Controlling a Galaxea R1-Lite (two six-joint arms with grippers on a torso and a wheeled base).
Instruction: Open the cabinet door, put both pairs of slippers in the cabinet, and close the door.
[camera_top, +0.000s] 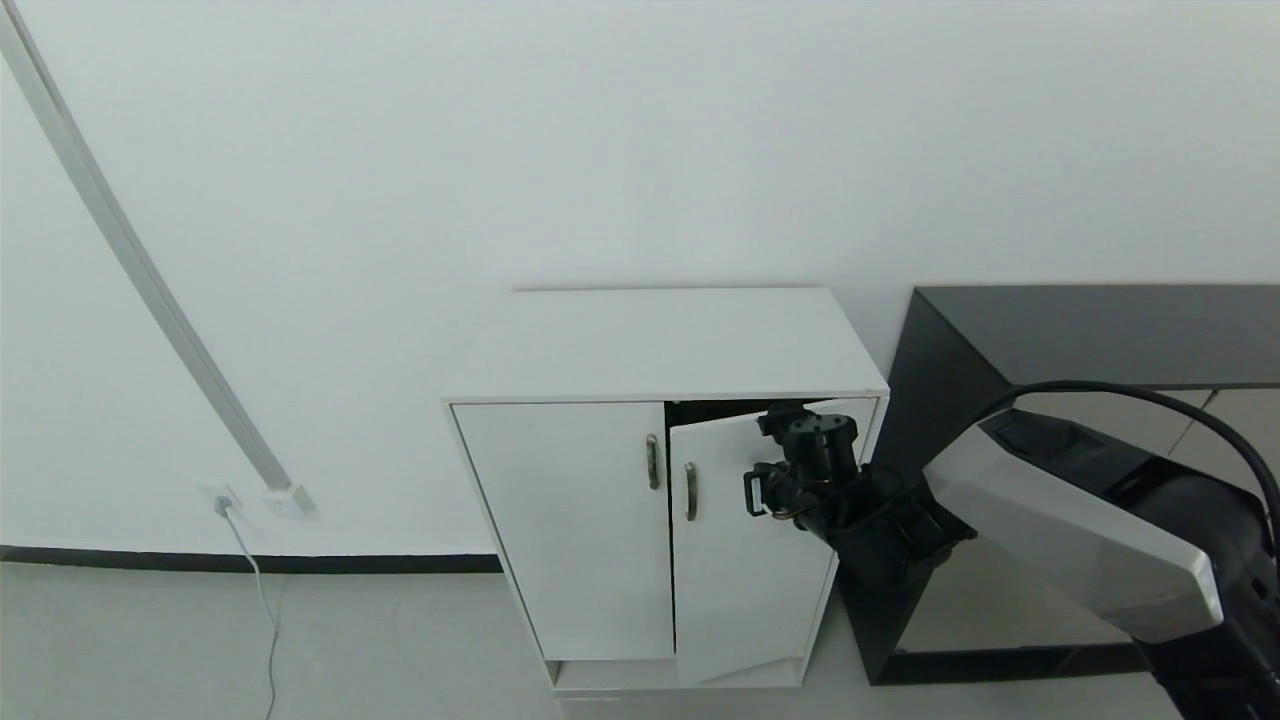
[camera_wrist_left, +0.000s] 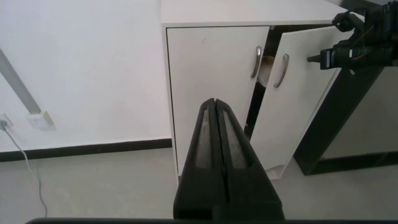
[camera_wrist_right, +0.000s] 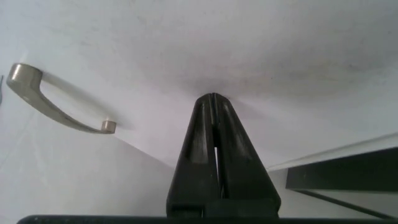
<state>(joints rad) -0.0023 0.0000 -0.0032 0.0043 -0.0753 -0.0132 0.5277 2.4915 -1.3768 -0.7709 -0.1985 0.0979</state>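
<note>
**Right gripper closed against the ajar right door; left gripper closed, held back**

Right gripper (camera_wrist_right: 213, 102): fingers pressed together, holding nothing. Tips sit at the white face of the right door (camera_top: 740, 580), on its upper part. They are touching or just off the door, can't tell which. The door handle (camera_wrist_right: 56, 106) is near, off to one side of the fingers and not gripped. The right arm comes in from the right side and slants up to the door, wrist turned toward the panel.

Left gripper (camera_wrist_left: 214, 106): fingers pressed together, empty. It is well back from the cabinet (camera_top: 660, 340), pointing at its front, above the floor.

The cabinet stands against the wall, just beside a black unit (camera_top: 1000, 330). Left door (camera_top: 570, 520) is flush shut. The right door is swung out a little, with a dark gap along its top and inner edge.
</note>
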